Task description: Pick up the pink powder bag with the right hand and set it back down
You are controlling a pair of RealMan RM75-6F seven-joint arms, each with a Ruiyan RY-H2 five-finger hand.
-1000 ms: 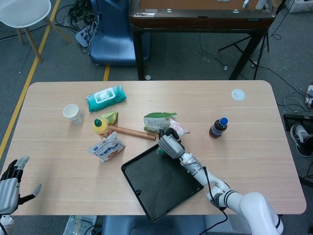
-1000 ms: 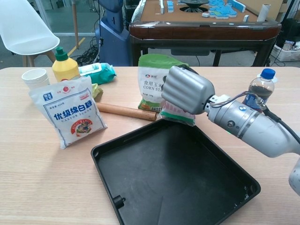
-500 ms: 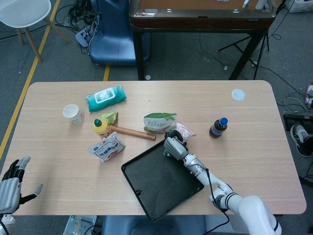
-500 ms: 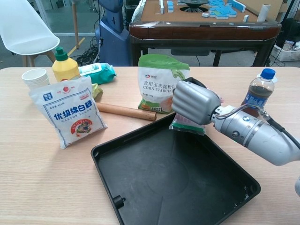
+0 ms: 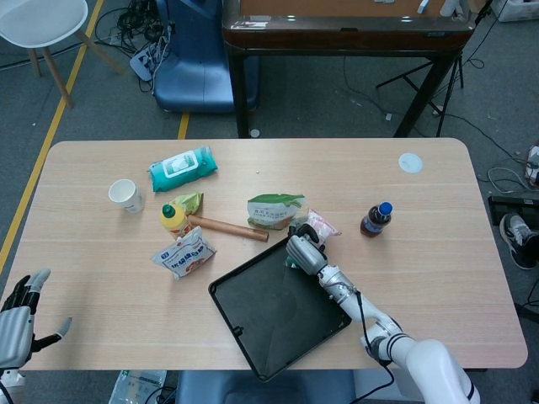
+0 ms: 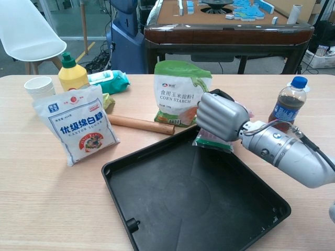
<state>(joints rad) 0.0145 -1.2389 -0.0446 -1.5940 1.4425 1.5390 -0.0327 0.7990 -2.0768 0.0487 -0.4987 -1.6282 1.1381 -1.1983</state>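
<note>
Now your right hand [image 6: 220, 116] grips the pink bag [image 5: 323, 225] over the tray's [image 6: 157, 209] edge; your left hand [image 5: 17, 324] hangs open.

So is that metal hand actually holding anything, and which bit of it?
Yes: the right hand grips the pink powder bag by its middle, over the black tray's far edge.

Robot lab or workshop, grey floor with loose cables [image 5: 139, 21], yellow floor tape [image 5: 52, 126], mahjong table [image 6: 230, 23]

Right hand [image 5: 301, 252] gripping pink powder bag [image 5: 322, 225]
</note>
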